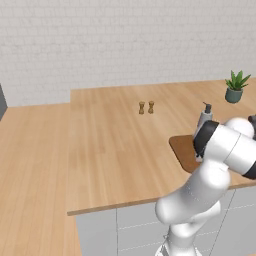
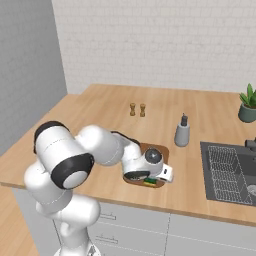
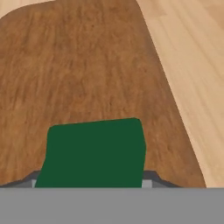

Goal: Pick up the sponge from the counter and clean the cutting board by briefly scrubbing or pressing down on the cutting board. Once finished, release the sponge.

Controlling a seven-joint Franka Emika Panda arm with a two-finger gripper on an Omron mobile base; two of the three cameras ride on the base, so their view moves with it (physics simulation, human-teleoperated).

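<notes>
- Sponge (image 3: 94,151) sits lower centre of hand view, green face toward camera, over the cutting board (image 3: 83,65); in right base view a green-yellow sliver shows under the hand at the board's near edge.
- Fingers (image 3: 151,177) look clamped on the sponge, dark tips flanking its sides at the bottom of the frame; tips mostly cut off.
- Contact with the board: cannot tell for sure, looks touching or just above.
- Step in hand, as judged: scrub/press. Push straight down, short strokes toward upper frame where bare board lies.
- Stay off the right edge, where the worktop (image 3: 192,65) starts.
- Keep clear of the soap bottle (image 2: 182,131) just beyond the board.
- Release only after pressing.
</notes>
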